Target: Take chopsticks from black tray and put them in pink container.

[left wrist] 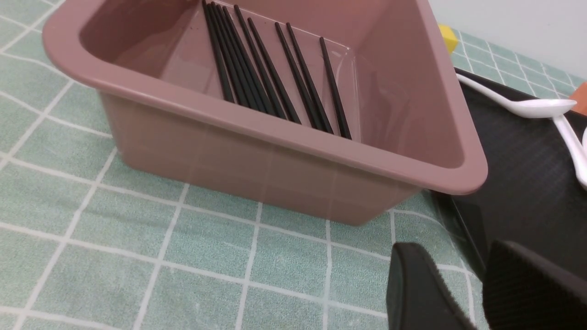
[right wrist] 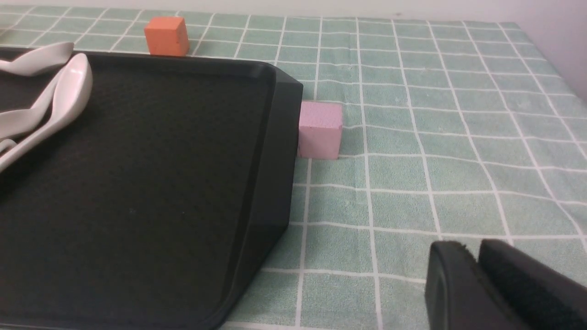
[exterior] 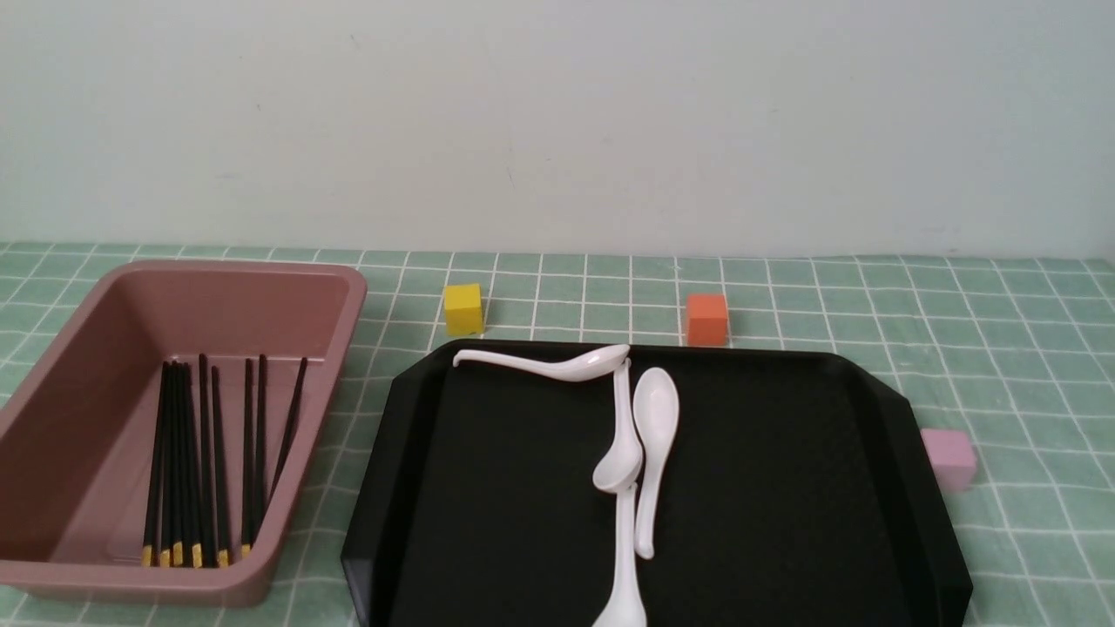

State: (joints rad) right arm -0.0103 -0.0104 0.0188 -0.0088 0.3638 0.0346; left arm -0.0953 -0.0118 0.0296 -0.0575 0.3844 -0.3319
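Note:
Several black chopsticks (exterior: 206, 453) with yellow-gold ends lie side by side in the pink container (exterior: 348, 287) at the left. The left wrist view shows these chopsticks (left wrist: 238, 68) inside the same container (left wrist: 275, 133). The black tray (exterior: 784, 488) in the middle holds only white spoons (exterior: 655, 409). Neither arm appears in the front view. My left gripper (left wrist: 458, 261) hovers open and empty over the cloth, between the container and the tray (left wrist: 527, 174). My right gripper (right wrist: 472, 252) is over the cloth to the right of the tray (right wrist: 137, 183), its fingers slightly open and holding nothing.
A yellow cube (exterior: 462, 308) and an orange cube (exterior: 706, 319) stand behind the tray. A small pale pink cube (exterior: 948, 457) sits against its right edge. A green checked cloth (exterior: 1002, 348) covers the table. A pale wall rises behind.

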